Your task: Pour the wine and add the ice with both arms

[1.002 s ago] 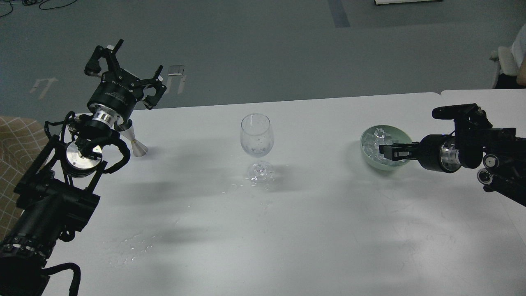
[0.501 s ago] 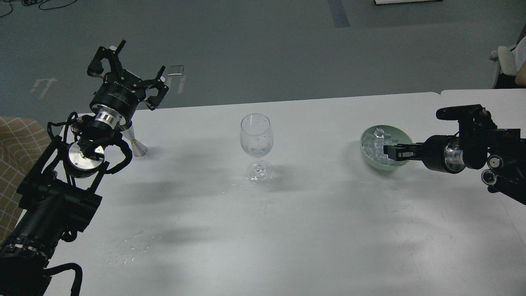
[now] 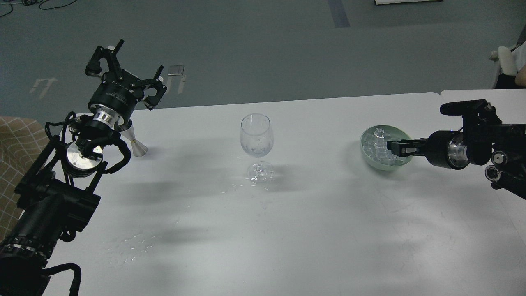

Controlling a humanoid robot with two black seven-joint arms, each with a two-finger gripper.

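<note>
A clear wine glass (image 3: pixel 256 142) is seen standing upright near the middle of the white bench (image 3: pixel 287 222). A small amount of colourless wine (image 3: pixel 257 150) can just be made out low in its bowl, with droplets clinging to the inside wall. Small wet spots (image 3: pixel 135 246) are scattered over the bench in front of the glass and toward the near left.

To the right, well apart from the glass, a pale green bowl (image 3: pixel 367 157) is placed on the bench, and it is filled with a heap of ice (image 3: pixel 376 144) in small clear cubes. The right gripper (image 3: pixel 395 147) is held at a downward slant over the bowl's right rim, its tip among or just above the cubes; whether its fingers are parted or pressed together cannot be told.

At the far left, a metal jigger (image 3: pixel 137 146) is seen on the bench, partly hidden by the left arm. The left gripper (image 3: pixel 125 76) is raised above it, with fingers spread wide and nothing held.
</note>
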